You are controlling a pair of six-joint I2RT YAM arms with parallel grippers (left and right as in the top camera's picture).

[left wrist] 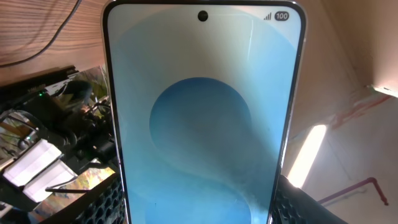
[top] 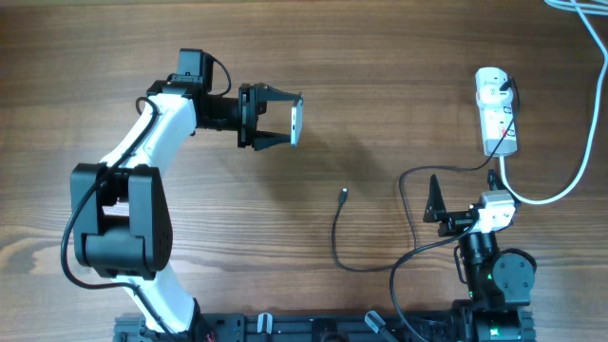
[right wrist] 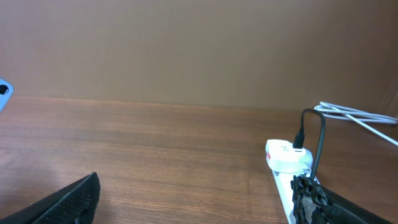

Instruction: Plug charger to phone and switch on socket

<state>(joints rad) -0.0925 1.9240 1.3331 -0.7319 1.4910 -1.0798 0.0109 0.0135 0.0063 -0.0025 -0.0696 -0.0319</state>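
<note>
The phone (top: pixel 296 122) is off the table (top: pixel 380 57), clamped edge-on between the fingers of the left gripper (top: pixel 289 120). In the left wrist view its lit blue screen (left wrist: pixel 199 118) fills the frame, with a dark finger (left wrist: pixel 102 202) against each long side.

Below and to the right of the phone, well apart from it, the charger (top: pixel 335 237) lies loose on the wood. Its small dark tip (top: pixel 343 195) is the end nearest the phone, and the thin cable curls down and away to the right.

Far to the phone's right is the socket (top: pixel 496 114), lying flat, with a black plug (top: pixel 504 88) at its far end and a white cord (top: pixel 570 180) looping off to the table's edge. The right wrist view shows the same socket (right wrist: pixel 289 158) and cord (right wrist: pixel 357 118).

Between the charger tip and the socket, lower than both, the right gripper (top: pixel 438 211) is spread wide and holds nothing. Its fingers stand far apart at the bottom of its own view (right wrist: pixel 193 205).
</note>
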